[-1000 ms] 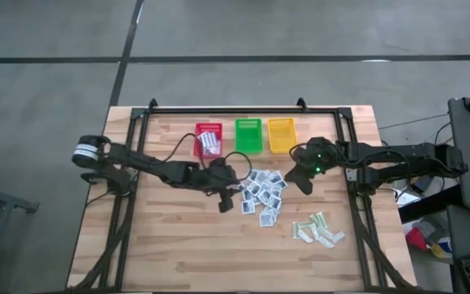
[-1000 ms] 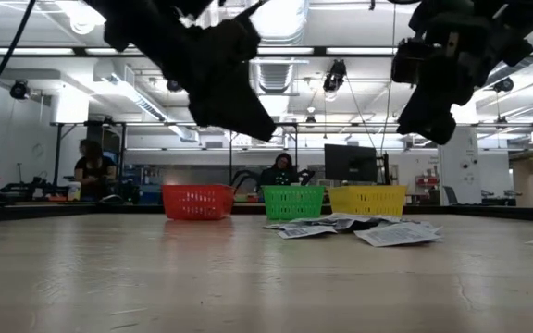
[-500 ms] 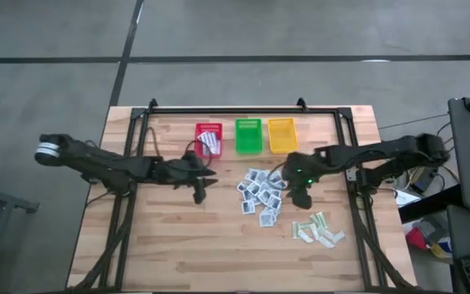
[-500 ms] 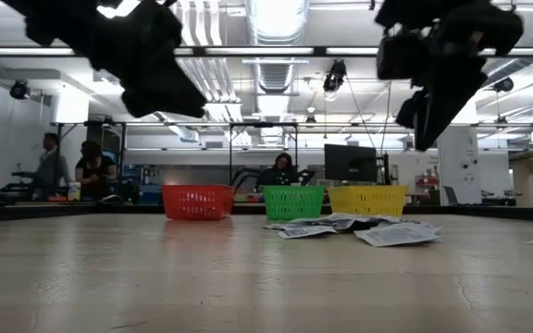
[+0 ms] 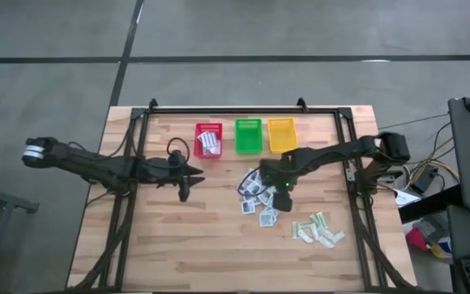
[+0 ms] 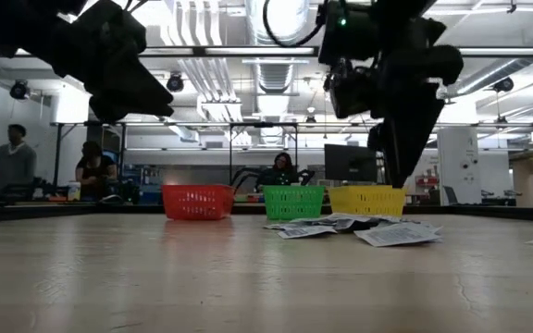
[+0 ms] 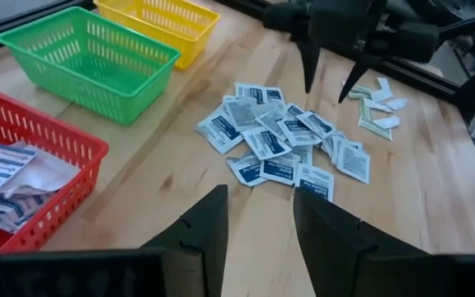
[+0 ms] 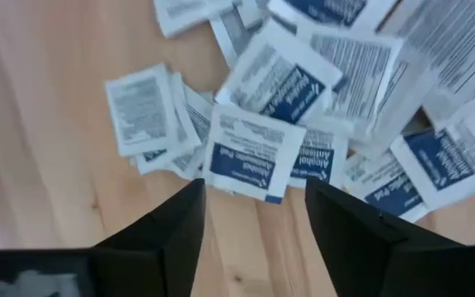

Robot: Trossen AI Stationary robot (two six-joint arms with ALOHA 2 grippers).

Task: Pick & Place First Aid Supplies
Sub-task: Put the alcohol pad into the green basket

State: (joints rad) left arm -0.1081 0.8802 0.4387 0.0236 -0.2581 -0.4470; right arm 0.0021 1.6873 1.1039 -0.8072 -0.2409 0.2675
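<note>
Three plastic mesh baskets stand in a row: one red (image 5: 208,140), one green (image 5: 248,135), one yellow (image 5: 281,134). Beside the green basket lies a heap of well over a dozen small square white-blue packets (image 5: 261,194); exact count unclear. Farther off, about nine pale green and white strips (image 5: 318,229). Several oblong white packets (image 5: 210,144) sit inside the red basket.

The right claw (image 5: 285,189) hides part of the square packets (image 5: 261,196).

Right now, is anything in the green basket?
No: in the left wrist view the green basket shows only its bare mesh floor, empty.
</note>
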